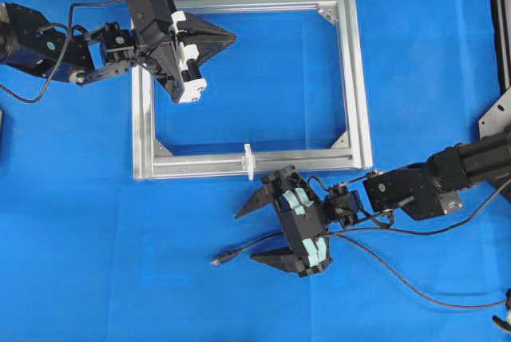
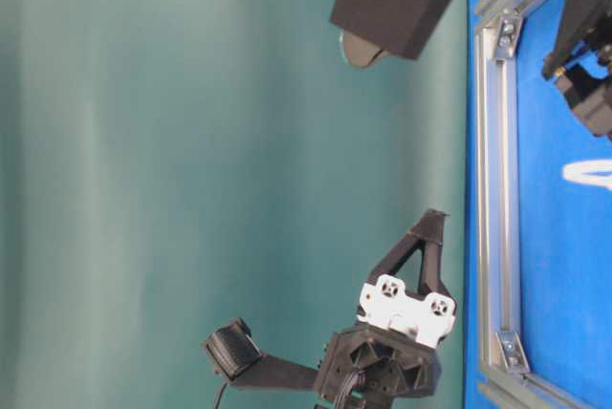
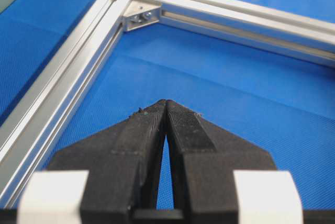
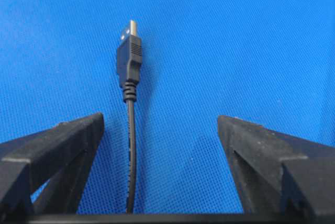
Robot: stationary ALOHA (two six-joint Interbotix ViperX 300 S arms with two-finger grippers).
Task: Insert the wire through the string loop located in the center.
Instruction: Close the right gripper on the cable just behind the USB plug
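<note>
Black wire [image 4: 131,145] lies between my right gripper [image 4: 159,130] fingers, jaws wide, untouched. Overhead alone shows loop [image 1: 248,161] just beyond, on frame [image 1: 355,78]; left gripper [image 3: 165,103] shut, empty.

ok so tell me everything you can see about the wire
The wire is a thin dark cable ending in a black moulded plug with a small metal tip. It lies flat on the blue cloth, below the silver frame, plug pointing left in the overhead view. It runs between the right gripper's open jaws, nearer one; contact can't be judged.
</note>
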